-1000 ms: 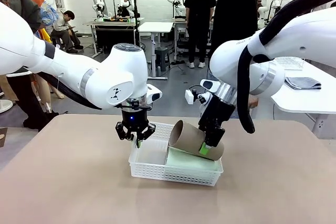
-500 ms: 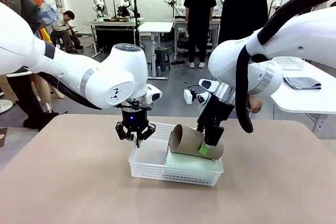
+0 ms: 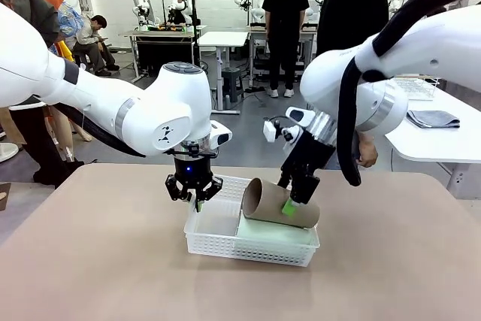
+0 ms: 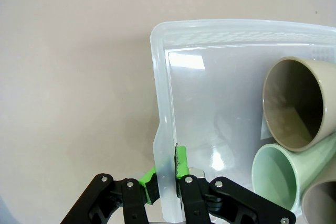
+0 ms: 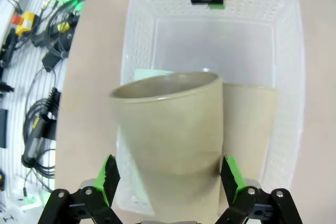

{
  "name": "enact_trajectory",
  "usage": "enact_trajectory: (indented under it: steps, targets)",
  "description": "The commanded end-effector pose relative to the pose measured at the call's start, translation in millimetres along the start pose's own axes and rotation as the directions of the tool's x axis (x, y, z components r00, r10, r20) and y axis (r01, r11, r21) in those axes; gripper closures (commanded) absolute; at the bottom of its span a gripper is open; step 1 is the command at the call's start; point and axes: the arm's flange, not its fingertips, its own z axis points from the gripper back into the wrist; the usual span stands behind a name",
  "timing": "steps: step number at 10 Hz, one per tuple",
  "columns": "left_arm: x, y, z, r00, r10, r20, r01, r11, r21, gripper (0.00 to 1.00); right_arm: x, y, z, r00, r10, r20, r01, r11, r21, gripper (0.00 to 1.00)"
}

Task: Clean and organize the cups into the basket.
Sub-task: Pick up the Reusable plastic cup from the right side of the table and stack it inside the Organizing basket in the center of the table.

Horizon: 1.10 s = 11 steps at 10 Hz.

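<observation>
The white mesh basket (image 3: pixel 225 244) sits mid-table. A mint green cup (image 3: pixel 274 229) lies on its side in it, with a tan cup (image 3: pixel 272 203) lying across the top, mouth towards the left arm. My left gripper (image 3: pixel 197 199) is shut on the basket's near-left rim (image 4: pixel 164 145). My right gripper (image 3: pixel 294 202) stands open astride the tan cup's (image 5: pixel 168 129) base end, its green pads (image 5: pixel 108 178) off the cup's sides. In the left wrist view the tan cup (image 4: pixel 291 111) and the green cup (image 4: pixel 283 174) show their mouths, and a second tan cup (image 4: pixel 321 203) peeks in below them.
A person (image 3: pixel 361 20) in black stands at the far side, one hand (image 3: pixel 367 152) low behind my right arm. The brown tabletop (image 3: pixel 98 261) lies bare around the basket. Cables and gear (image 5: pixel 37 51) lie on the floor past the table edge.
The right gripper's fingers have spread off the tan cup and lifted slightly. The cup has settled flatter onto the green one. The left gripper has not moved.
</observation>
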Motion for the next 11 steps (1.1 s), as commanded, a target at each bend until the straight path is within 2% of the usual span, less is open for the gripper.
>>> enact_trajectory:
  steps: [1, 2, 4, 6, 8, 10, 11]
  targets:
    - [-0.5, -0.7, 1.3, 1.0, -0.002, 0.001, 0.002, 1.0, 0.001, 1.0, -38.0, 23.1, 76.7, 0.977, 0.016, 0.211, -0.016, 1.0, -0.002, 0.0]
    - [-0.5, -0.7, 1.3, 1.0, -0.002, 0.001, 0.002, 1.0, 0.001, 1.0, -66.9, 45.2, 119.1, 0.954, 0.044, 0.298, -0.036, 0.999, -0.03, 0.0]
    - [-0.5, -0.7, 1.3, 1.0, -0.002, 0.001, 0.002, 1.0, 0.001, 1.0, -145.1, 87.0, 191.8, 0.867, 0.074, 0.493, -0.044, 0.996, -0.073, 0.0]
    - [-0.5, -0.7, 1.3, 1.0, -0.002, 0.001, 0.002, 1.0, 0.001, 1.0, -214.7, 98.2, 213.7, 0.82, 0.007, 0.572, 0.031, 0.998, -0.056, 0.0]
    - [-0.5, -0.7, 1.3, 1.0, -0.002, 0.001, 0.002, 1.0, 0.001, 1.0, -274.8, 97.1, 221.0, 0.728, 0.01, 0.685, 0.084, 0.991, -0.105, 0.0]
    - [-0.5, -0.7, 1.3, 1.0, -0.002, 0.001, 0.002, 1.0, 0.001, 1.0, -311.0, 96.0, 216.6, 0.685, -0.011, 0.728, 0.137, 0.984, -0.114, 0.0]
    - [-0.5, -0.7, 1.3, 1.0, -0.002, 0.001, 0.002, 1.0, 0.001, 1.0, -312.4, 95.2, 218.2, 0.679, -0.007, 0.734, 0.133, 0.985, -0.114, 0.0]
